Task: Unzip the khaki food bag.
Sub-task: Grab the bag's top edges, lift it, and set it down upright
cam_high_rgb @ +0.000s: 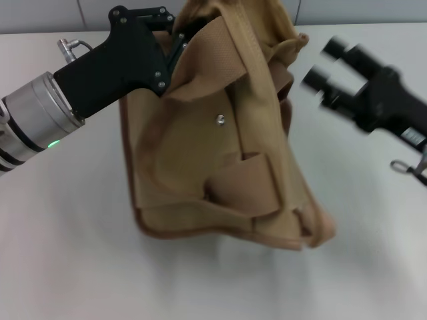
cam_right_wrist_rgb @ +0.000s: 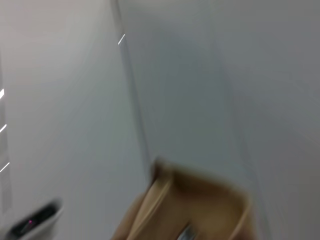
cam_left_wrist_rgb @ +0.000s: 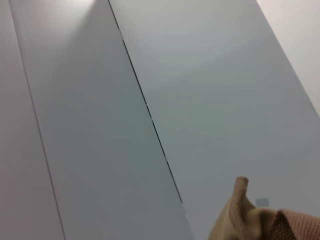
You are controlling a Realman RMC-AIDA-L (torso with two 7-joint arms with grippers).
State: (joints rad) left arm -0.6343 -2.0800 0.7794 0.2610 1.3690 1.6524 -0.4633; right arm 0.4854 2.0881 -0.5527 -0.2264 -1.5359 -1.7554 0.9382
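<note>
The khaki food bag (cam_high_rgb: 200, 153) hangs tilted above the white table, its front pocket with a silver snap (cam_high_rgb: 220, 120) facing me and a wide brown handle (cam_high_rgb: 233, 47) draped over the front. My left gripper (cam_high_rgb: 175, 41) is at the bag's top left corner, shut on the fabric of the upper edge; its fingertips are partly hidden by the cloth. My right gripper (cam_high_rgb: 321, 65) is open and blurred, just right of the bag's top, not touching it. The bag's top edge shows in the left wrist view (cam_left_wrist_rgb: 260, 222) and the right wrist view (cam_right_wrist_rgb: 200, 205). The zipper pull is hidden in the head view.
The white table (cam_high_rgb: 67, 253) stretches around the bag on all sides. Grey wall panels (cam_left_wrist_rgb: 200, 75) stand behind the table. A loose cable end (cam_high_rgb: 407, 167) hangs by my right arm.
</note>
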